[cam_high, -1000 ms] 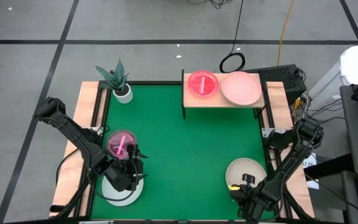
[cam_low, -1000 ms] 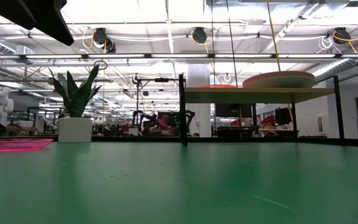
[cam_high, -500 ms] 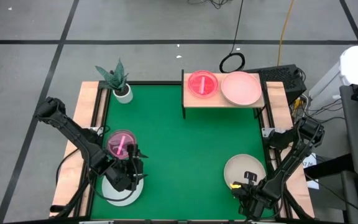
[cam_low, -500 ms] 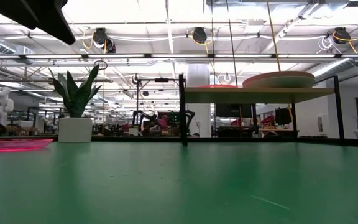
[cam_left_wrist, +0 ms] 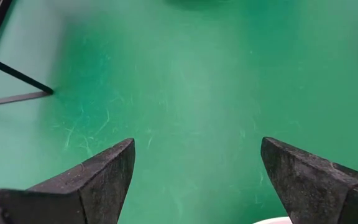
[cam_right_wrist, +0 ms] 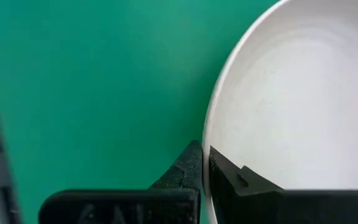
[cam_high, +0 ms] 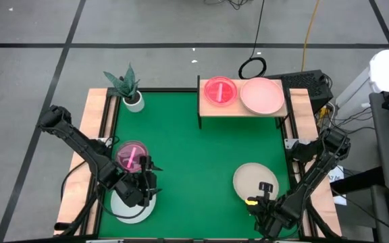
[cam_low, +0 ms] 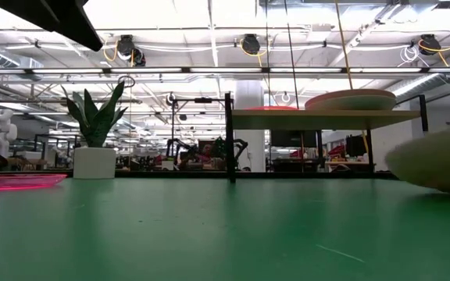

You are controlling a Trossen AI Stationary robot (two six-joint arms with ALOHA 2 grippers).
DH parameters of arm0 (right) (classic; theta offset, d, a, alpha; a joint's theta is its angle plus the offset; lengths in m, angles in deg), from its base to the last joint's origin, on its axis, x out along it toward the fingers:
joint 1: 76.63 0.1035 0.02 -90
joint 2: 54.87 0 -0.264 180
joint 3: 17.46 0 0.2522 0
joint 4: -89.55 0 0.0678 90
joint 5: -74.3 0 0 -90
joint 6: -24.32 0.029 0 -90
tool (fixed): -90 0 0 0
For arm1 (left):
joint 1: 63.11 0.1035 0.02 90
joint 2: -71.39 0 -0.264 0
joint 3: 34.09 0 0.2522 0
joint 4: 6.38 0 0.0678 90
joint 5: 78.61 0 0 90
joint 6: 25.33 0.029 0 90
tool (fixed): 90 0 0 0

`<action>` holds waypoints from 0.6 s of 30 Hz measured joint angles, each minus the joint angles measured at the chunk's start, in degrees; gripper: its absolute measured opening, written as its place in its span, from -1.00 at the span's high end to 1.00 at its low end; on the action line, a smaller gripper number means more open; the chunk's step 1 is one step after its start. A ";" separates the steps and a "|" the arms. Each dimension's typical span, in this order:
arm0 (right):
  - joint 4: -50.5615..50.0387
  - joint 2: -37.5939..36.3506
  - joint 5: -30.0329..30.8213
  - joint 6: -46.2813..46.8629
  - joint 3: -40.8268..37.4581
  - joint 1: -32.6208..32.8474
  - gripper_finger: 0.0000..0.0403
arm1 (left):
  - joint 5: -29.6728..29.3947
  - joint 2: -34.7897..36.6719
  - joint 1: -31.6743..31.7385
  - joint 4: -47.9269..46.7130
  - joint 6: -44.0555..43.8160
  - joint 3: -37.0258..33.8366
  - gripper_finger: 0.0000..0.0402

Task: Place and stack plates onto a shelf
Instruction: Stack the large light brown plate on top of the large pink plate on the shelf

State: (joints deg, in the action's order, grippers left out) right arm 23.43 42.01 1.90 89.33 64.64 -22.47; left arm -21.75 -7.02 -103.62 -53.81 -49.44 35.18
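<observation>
Since the earlier frame the beige plate (cam_high: 252, 181) has shifted away from the table's right edge toward its middle, and the right claw (cam_high: 261, 200) is now clamped on its near rim. On the shelf (cam_high: 242, 106) at the far edge sit a magenta plate (cam_high: 220, 90) and a pink plate (cam_high: 262, 95). Near the left edge, the left claw (cam_high: 145, 177), fingers apart, hovers over a pale plate (cam_high: 131, 207).

Open green table (cam_high: 194, 155) before shelf (cam_high: 243, 108)
</observation>
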 joint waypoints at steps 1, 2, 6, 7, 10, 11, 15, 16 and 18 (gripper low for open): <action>-0.60 0.00 0.58 -1.57 0.92 -0.57 1.00 | 0.00 0.00 0.01 0.00 0.02 0.00 -0.75; -1.24 0.00 1.49 -3.21 1.69 -1.06 1.00 | 0.00 0.00 0.05 0.10 0.18 0.00 -0.75; -4.24 0.00 4.84 -10.65 4.47 -3.35 1.00 | 0.00 0.00 0.72 1.07 1.62 0.00 -0.75; -4.96 0.00 5.58 -12.43 5.20 -3.97 1.00 | 0.00 0.00 1.01 1.17 1.86 0.00 -0.75; -8.67 -0.04 6.91 -16.09 7.23 -5.59 1.00 | 0.00 0.00 1.81 1.22 1.93 0.00 -0.75; -9.96 -0.04 7.60 -16.65 7.98 -6.07 1.00 | 0.00 0.00 2.04 1.22 1.90 0.00 -0.75; -14.66 -0.07 10.25 -19.27 11.01 -7.63 1.00 | 0.01 0.00 2.13 1.22 1.27 0.00 -0.75; -15.81 -0.07 10.97 -19.86 11.85 -7.90 1.00 | 0.02 0.00 2.09 1.21 1.24 0.00 -0.75; -18.32 -0.07 12.50 -21.22 13.61 -8.53 1.00 | 0.02 0.00 1.91 1.20 1.19 0.00 -0.75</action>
State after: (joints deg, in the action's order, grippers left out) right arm 5.11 41.95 14.40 68.11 78.25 -31.00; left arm -21.73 -7.02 -101.71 -52.61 -48.25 35.18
